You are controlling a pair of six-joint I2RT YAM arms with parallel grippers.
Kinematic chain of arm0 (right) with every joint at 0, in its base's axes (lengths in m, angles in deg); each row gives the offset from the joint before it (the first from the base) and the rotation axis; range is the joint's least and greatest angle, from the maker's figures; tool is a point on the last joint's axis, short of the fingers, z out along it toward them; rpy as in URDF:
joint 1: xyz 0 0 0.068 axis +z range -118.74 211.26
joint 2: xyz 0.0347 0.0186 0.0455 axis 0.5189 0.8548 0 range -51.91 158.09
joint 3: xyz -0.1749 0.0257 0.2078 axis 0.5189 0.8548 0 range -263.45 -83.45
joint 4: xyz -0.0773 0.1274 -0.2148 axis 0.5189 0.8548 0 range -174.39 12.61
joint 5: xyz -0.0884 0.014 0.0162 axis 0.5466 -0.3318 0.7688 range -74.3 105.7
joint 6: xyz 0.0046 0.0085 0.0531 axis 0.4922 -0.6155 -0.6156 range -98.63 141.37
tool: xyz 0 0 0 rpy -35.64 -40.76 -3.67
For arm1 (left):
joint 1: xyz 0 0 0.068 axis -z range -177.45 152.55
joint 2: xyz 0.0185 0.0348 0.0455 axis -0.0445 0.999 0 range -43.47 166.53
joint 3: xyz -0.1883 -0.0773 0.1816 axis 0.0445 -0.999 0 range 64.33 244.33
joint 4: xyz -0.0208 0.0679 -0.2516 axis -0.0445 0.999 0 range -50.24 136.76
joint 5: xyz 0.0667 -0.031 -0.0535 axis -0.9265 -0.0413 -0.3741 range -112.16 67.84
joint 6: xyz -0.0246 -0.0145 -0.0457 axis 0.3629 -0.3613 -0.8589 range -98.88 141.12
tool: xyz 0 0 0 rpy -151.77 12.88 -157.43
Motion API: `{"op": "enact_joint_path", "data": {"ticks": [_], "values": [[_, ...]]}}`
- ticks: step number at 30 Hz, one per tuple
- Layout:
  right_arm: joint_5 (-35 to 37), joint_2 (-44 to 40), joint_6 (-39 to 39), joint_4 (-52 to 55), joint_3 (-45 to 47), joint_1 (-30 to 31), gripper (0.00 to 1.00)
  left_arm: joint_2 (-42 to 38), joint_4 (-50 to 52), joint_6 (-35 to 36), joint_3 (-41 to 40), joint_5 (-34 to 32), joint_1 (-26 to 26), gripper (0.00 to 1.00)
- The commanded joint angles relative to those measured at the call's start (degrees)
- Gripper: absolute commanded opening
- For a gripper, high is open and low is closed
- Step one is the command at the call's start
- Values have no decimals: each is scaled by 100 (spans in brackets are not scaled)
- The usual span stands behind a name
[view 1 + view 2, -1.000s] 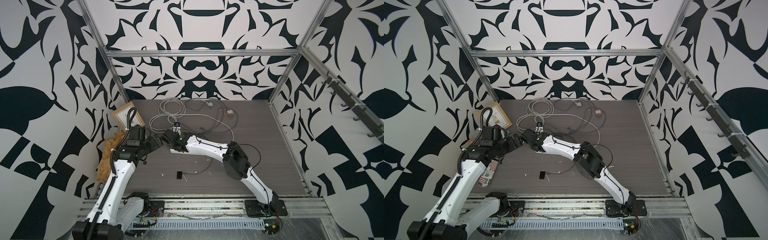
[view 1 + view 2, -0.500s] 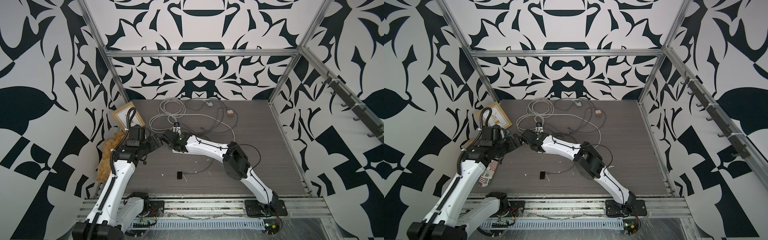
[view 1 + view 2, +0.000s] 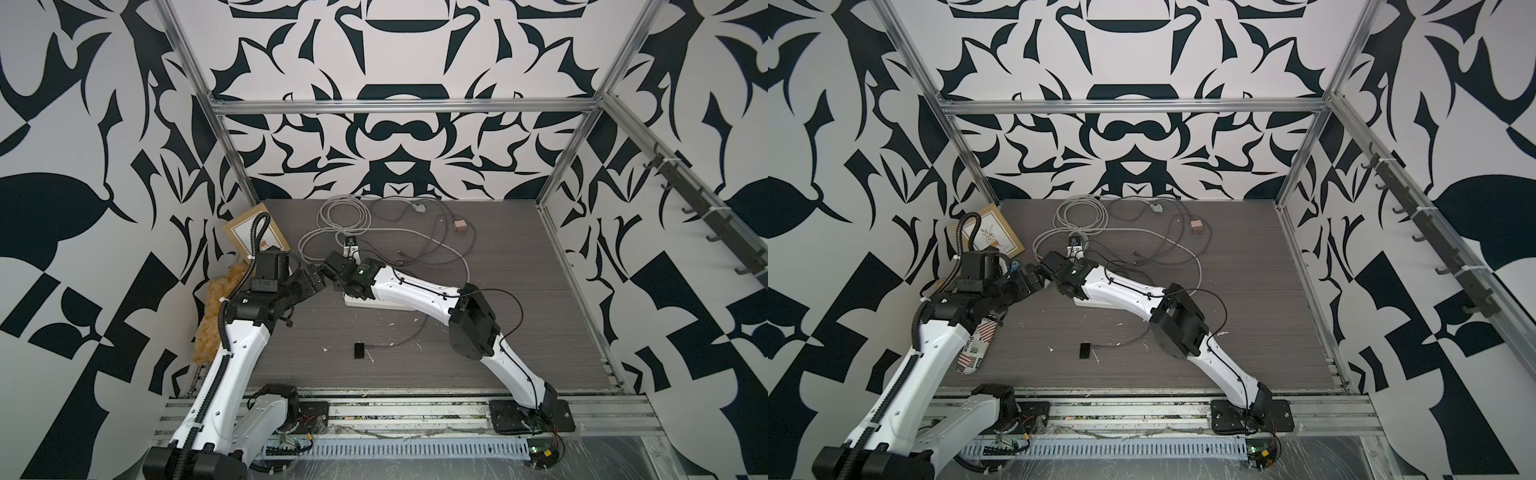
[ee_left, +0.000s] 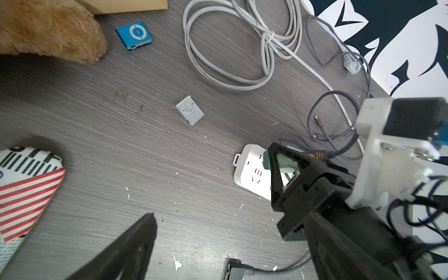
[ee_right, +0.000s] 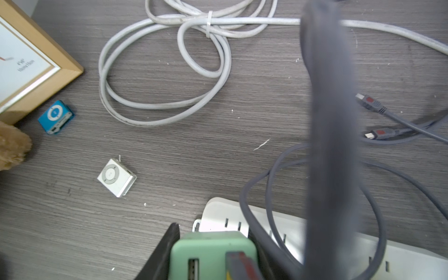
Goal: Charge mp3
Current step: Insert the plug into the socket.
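Partly cut-off green charger, mp3 unobstructed

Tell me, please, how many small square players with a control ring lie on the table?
2. The blue mp3 lies near a corner of the picture frame; the silver player lies between it and the power strip. Others may lie hidden.

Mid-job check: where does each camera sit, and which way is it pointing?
Top views: high behind the bases, facing down over the table; left arm and right arm show.
Left wrist: on the left arm, facing down at the mp3, white player, power strip; both own fingers show.
Right wrist: on the right arm, facing down past the green charger in the right gripper.
Shared: both wrist views show mp3 and white player.
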Motion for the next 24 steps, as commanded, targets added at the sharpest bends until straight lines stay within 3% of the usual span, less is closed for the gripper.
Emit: {"op": "enact_joint_path", "data": {"ticks": [1, 16, 24], "values": [[199, 83, 35, 94, -132, -24, 0, -91, 47, -43, 101, 89, 1, 99], [349, 253, 102, 112, -134, -138, 0, -173, 100, -26, 145, 151, -1, 99], [360, 77, 95, -17, 321, -149, 0, -229, 112, -26, 92, 142, 0, 99]]}}
